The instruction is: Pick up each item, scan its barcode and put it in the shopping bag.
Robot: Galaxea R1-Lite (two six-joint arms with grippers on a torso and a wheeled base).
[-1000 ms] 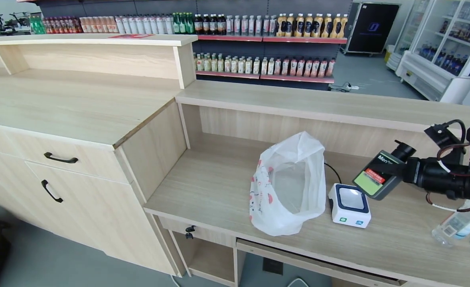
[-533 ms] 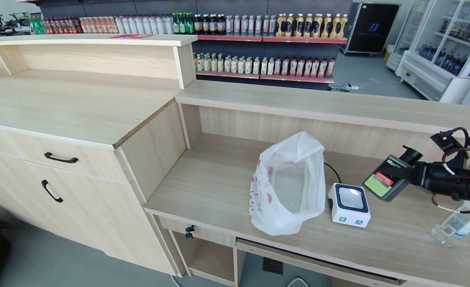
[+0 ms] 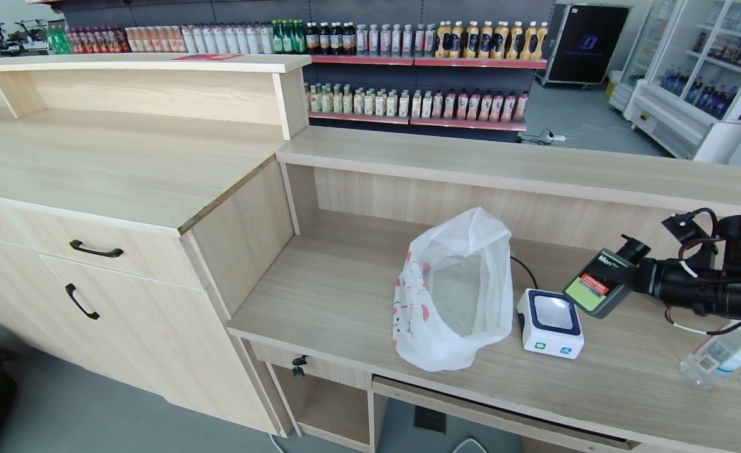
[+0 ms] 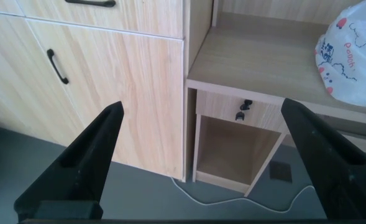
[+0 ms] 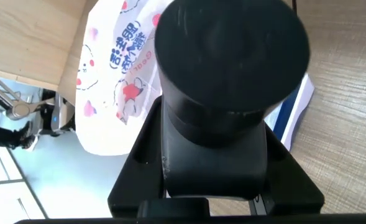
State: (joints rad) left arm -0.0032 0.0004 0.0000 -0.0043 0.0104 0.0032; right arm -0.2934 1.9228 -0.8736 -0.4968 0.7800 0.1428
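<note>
My right gripper is shut on a dark bottle with a green and red label, held tilted just above and right of the scanner. The scanner is a white box with a blue-framed window. Left of it stands the white shopping bag with red prints, its mouth open. In the right wrist view the dark bottle sits between my right gripper's fingers, with the bag and scanner behind it. My left gripper hangs open and empty, high in front of the cabinet.
Two clear bottles lie at the counter's right end. A raised back ledge runs behind the bag. A taller counter with drawers stands to the left. An open cubby lies under the desk.
The right arm dropped and drew back to the right with the bottle, then came left again toward the scanner. The left gripper, bag and scanner have not moved.
</note>
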